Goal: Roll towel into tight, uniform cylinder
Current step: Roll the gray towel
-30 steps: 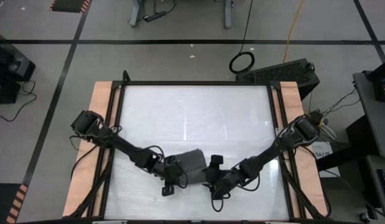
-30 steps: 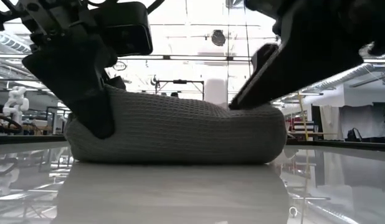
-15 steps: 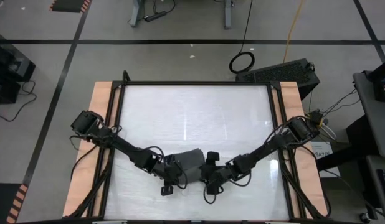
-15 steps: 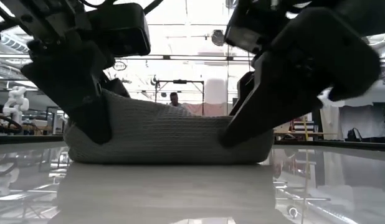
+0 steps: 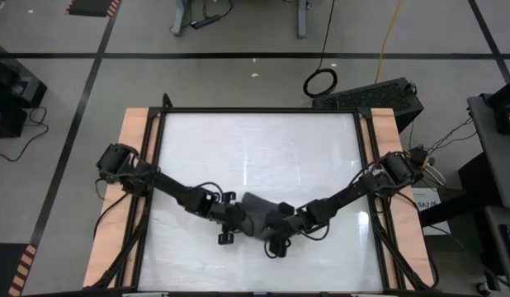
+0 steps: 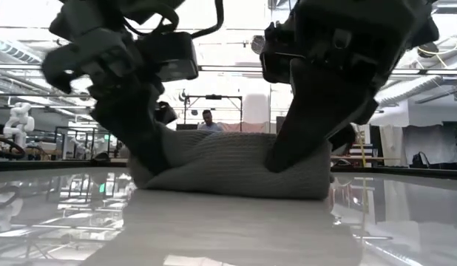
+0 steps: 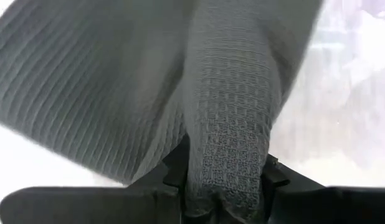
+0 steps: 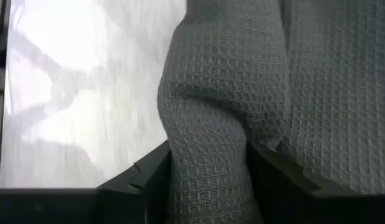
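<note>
Both tools are pinching the towel (image 6: 236,164): left tool (image 7: 223,186) and right tool (image 8: 208,180) each gripping one end fold. The towel is looking soft, light and floppy, sagging on the bench (image 5: 255,148), so holding it at both ends seems best.

A table (image 5: 255,140) with a glossy white top, a dark frame and pale wooden strips along its two sides. One thing lies directly on it: a dark grey waffle-weave towel (image 5: 257,213), bunched into a short, thick bundle a little in front of the table's middle, midway between the sides.
</note>
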Controlling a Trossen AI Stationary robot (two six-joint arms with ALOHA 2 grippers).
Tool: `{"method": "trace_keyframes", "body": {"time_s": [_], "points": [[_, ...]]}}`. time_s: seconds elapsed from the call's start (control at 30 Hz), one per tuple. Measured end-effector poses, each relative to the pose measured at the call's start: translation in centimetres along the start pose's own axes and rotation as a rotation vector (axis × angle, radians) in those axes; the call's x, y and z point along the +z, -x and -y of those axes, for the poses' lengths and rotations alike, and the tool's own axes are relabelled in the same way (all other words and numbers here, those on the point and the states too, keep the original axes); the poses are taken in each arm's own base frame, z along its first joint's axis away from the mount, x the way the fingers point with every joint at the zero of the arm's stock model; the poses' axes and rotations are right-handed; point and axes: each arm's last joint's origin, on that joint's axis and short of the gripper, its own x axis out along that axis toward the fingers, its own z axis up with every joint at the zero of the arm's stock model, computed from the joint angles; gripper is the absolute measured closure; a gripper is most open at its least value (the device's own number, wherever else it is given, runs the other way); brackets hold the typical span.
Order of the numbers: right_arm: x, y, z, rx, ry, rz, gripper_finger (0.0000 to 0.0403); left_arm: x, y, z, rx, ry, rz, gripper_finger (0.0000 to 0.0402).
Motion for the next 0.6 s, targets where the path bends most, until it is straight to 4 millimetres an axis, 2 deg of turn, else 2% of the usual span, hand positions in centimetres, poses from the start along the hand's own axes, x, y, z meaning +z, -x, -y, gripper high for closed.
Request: {"method": "trace_keyframes", "body": {"time_s": [0.13, 0.23, 0.4, 0.6], "points": [[-0.8, 0.1, -0.8, -0.028, -0.039, 0.040, 0.0220, 0.3, 0.0, -0.8, -0.027, 0.019, -0.007, 0.0305], [-1.2, 0.1, -1.1, -0.032, -0.022, 0.043, 0.0220, 0.3, 0.0, -0.7, -0.036, 0.019, -0.010, 0.0289], [-1.2, 0.3, -1.2, -0.010, 0.059, 0.016, 0.0220, 0.1, 0.2, 0.1, -0.111, 0.030, -0.037, 0.0225], [-1.3, 0.5, -1.3, 0.004, 0.145, -0.003, 0.0220, 0.1, 2.7, 0.6, -0.147, 0.058, -0.053, 0.0146]]}}
